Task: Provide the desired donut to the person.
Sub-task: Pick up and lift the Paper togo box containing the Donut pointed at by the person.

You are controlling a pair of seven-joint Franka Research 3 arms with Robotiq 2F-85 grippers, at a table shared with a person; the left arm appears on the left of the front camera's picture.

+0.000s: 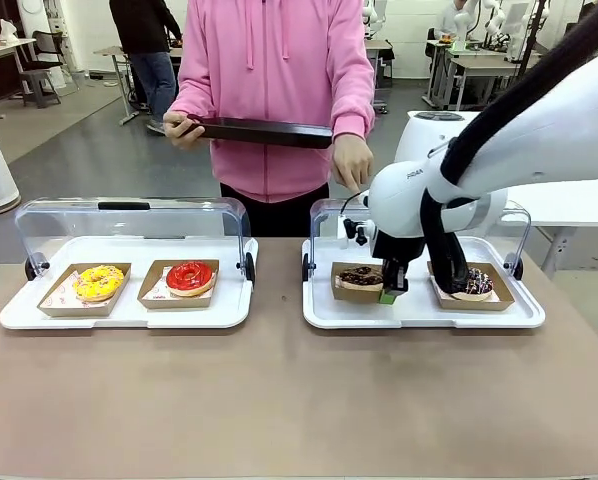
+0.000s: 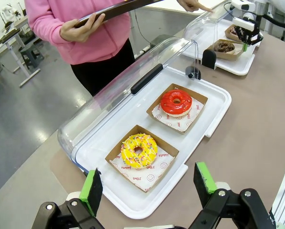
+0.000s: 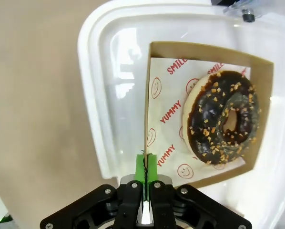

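Note:
My right gripper [image 1: 389, 293] [image 3: 146, 164] is shut on the near wall of a cardboard box [image 3: 147, 105] that holds a chocolate donut with nut bits [image 1: 361, 276] [image 3: 223, 117]. The box sits in the right white tray [image 1: 419, 320]. The person [image 1: 274, 90] in a pink hoodie stands at the far side holding a black tray [image 1: 264, 132] in one hand. Their other hand [image 1: 353, 165] hangs over the right tray. My left gripper [image 2: 147, 186] is open, held high and well back from the left tray [image 2: 214, 114], away from the yellow donut [image 2: 139, 150].
The left tray also holds a red-glazed donut [image 1: 189, 277] [image 2: 176, 102] in its own box. A chocolate sprinkled donut [image 1: 476, 284] sits to the right of the gripped box. Both clear lids [image 1: 129, 215] stand open at the back. Bare tabletop [image 1: 279, 400] lies in front.

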